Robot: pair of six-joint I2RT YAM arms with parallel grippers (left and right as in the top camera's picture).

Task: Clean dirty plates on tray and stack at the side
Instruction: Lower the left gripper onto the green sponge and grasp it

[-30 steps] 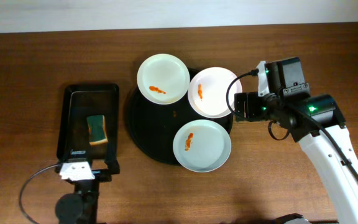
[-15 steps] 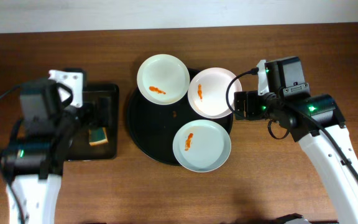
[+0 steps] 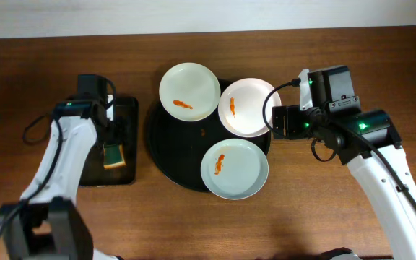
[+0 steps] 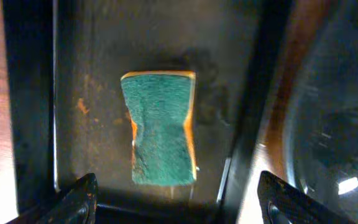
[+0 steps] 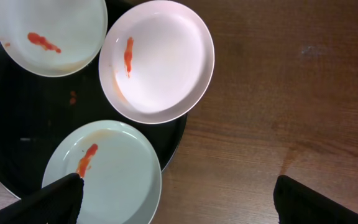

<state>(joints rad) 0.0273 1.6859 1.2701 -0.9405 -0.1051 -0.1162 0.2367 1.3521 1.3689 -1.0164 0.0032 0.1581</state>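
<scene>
Three white plates with orange smears lie on the round black tray (image 3: 166, 148): one at the back left (image 3: 189, 91), one at the back right (image 3: 248, 107), one at the front (image 3: 235, 170). All three show in the right wrist view (image 5: 51, 34) (image 5: 157, 59) (image 5: 104, 171). My right gripper (image 3: 279, 121) (image 5: 188, 199) is open and empty, above the tray's right edge beside the back right plate. My left gripper (image 3: 113, 123) (image 4: 179, 202) is open and empty, above the rectangular tray just behind a green and yellow sponge (image 4: 160, 127) (image 3: 113, 153).
The small rectangular black tray (image 3: 85, 170) holding the sponge stands left of the round tray, whose rim shows at the right of the left wrist view (image 4: 334, 124). Brown wooden table (image 3: 323, 209) lies all around.
My left arm has swung from the table's front left edge down and back over the rectangular tray. The right arm and the plates have not moved.
</scene>
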